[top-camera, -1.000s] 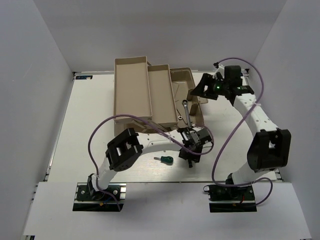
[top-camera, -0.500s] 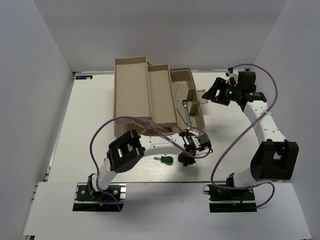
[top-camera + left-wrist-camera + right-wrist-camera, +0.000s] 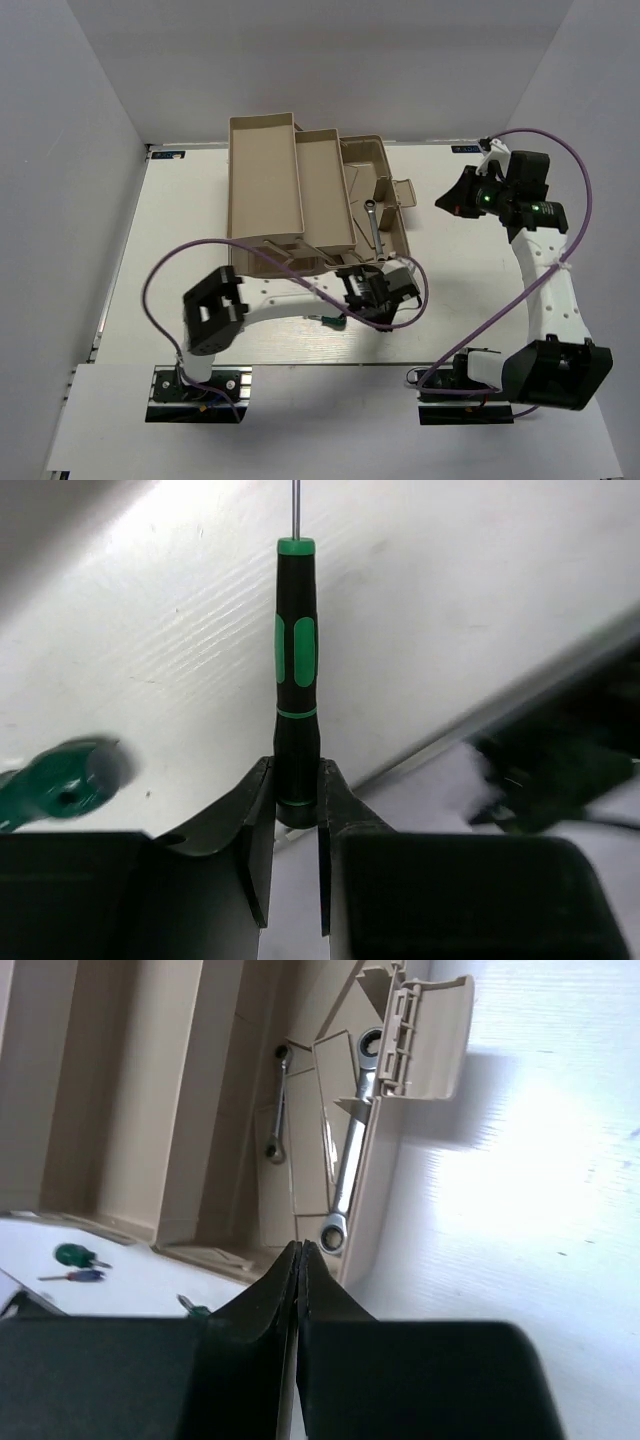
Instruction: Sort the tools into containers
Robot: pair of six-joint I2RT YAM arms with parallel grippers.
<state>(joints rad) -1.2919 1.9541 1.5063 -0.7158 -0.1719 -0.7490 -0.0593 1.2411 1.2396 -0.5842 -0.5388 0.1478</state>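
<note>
Left gripper (image 3: 296,785) pinches the thin black-green screwdriver (image 3: 296,660) by its butt near the table (image 3: 450,600) front edge.
Right gripper (image 3: 300,1260), fingers pressed together and empty, hangs over open tabletop right of the beige toolbox (image 3: 130,1090), which has two silver wrenches (image 3: 350,1160) in it.

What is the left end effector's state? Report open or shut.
Shut: the left end effector grips the thin black-green screwdriver, its fingers clamping the handle's base.
</note>
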